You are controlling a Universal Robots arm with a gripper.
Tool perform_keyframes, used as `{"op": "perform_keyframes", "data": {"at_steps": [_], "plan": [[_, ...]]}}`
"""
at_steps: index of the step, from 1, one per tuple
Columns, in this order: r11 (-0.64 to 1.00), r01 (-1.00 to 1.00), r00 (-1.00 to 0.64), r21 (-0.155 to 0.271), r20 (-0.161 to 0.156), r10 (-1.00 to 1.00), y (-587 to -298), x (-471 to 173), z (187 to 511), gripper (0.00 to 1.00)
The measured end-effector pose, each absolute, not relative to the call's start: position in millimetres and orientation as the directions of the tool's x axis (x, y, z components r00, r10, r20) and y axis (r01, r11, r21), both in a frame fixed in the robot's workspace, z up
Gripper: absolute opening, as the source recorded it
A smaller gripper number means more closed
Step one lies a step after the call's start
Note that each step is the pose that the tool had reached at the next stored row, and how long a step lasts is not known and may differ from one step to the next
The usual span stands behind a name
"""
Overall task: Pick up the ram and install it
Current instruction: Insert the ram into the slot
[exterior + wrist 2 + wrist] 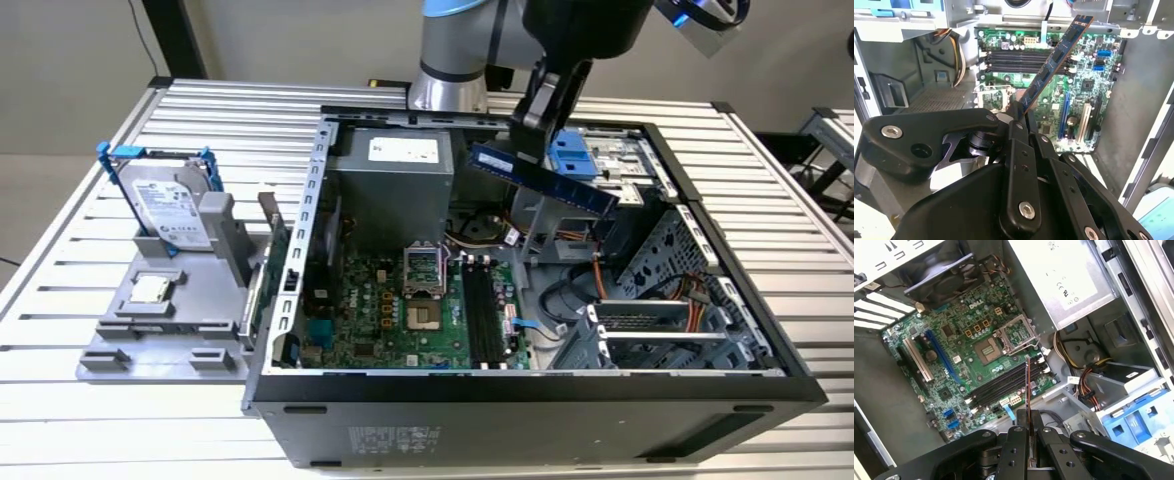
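You had the jaws clenched near the middle of the ram (545,180), gripping its flat faces. The stick hung tilted in the air over the far part of the open computer case (534,420), toward the exterior view's right. It was well apart from the black memory slots (483,318) on the motherboard (380,310). A hard drive (167,205) stood on the counter (80,120) at the exterior view's left.
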State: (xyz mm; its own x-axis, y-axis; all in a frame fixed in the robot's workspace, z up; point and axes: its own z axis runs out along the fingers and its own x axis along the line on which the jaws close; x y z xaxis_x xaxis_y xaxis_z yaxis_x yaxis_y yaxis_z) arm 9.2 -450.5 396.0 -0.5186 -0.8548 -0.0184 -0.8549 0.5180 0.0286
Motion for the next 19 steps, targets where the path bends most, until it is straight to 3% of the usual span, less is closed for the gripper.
{"op": "perform_keyframes", "data": {"at_steps": [19], "plan": [[0.585,-0.811,-0.585,0.029,-0.018,-0.811,-450.5,9.2,396.0,0.0]]}}
